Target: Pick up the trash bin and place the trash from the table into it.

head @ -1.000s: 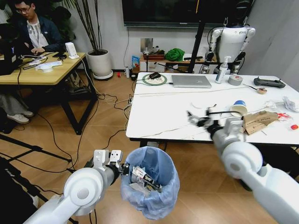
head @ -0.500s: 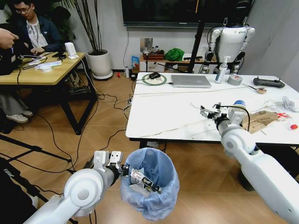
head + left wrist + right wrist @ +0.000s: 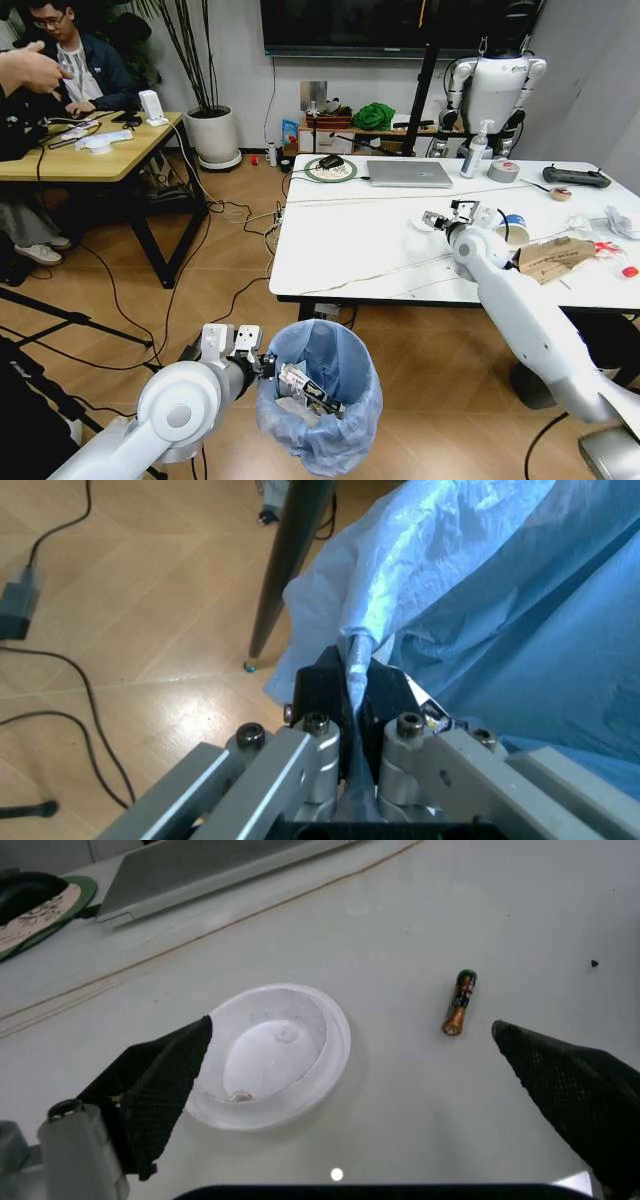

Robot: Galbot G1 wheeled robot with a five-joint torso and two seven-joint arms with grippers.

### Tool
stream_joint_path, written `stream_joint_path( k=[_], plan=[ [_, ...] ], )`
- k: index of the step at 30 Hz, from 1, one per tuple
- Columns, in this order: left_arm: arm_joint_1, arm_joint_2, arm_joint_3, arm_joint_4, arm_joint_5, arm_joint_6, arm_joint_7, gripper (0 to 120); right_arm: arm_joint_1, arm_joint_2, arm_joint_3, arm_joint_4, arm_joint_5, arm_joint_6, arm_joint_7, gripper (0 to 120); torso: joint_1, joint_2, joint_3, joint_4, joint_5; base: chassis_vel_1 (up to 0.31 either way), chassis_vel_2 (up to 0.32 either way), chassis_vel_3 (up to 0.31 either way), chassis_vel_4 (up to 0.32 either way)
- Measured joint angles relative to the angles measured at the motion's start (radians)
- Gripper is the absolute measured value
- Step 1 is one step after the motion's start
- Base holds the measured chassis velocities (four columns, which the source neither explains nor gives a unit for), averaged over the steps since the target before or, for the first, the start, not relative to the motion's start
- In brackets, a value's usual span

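The floor [image 3: 120, 300] is light brown wood with black cables [image 3: 200, 250] lying across it; a wooden desk [image 3: 90, 150] stands at the left; a white plant pot [image 3: 213, 135] stands by the white wall [image 3: 240, 60]; a dark screen [image 3: 390, 25] hangs above.

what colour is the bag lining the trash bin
Light blue, translucent and crinkled; clearest in the head view, trash bin.

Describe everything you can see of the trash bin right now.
The trash bin is a small round bin lined with a crinkled, translucent light-blue plastic bag that drapes over its rim and down its sides. It sits upright below the near edge of the table; whether it rests on the wooden floor is unclear. Wrappers and paper scraps already lie inside. The left gripper is shut on its bag-covered rim, on the robot's left side of the bin.
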Motion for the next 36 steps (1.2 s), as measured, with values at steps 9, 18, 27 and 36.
stream_joint_path(
  k=[9,18,27,36],
  plan=[
    [0.001,-0.004,0.001,0.0,0.003,0.0,0.002,0,0.046,0.045,-0.018,-0.098,-0.025,-0.004,-0.006,98,0.0,0.0,0.0,0.0003,0.0,0.0,0.0,0.0,0.0],
    [-0.001,-0.008,0.002,0.0,0.004,0.0,0.003,0,0.044,0.045,-0.028,-0.122,-0.045,-0.006,-0.015,72,0.0,0.0,0.0,0.0001,-0.0001,0.0,0.0,0.0,0.0],
    [-0.011,-0.015,0.002,0.003,-0.002,0.0,0.003,0,0.046,0.052,-0.038,-0.124,-0.054,-0.006,-0.017,41,0.0,0.0,0.0,0.0002,-0.0001,0.0,0.0,0.0,0.0],
    [-0.023,-0.016,0.002,0.003,-0.009,0.0,0.003,0,0.043,0.061,-0.042,-0.124,-0.062,-0.007,-0.017,18,0.0,0.0,0.0,0.0001,-0.0002,0.0,0.0,0.0,0.0]
  ],
)
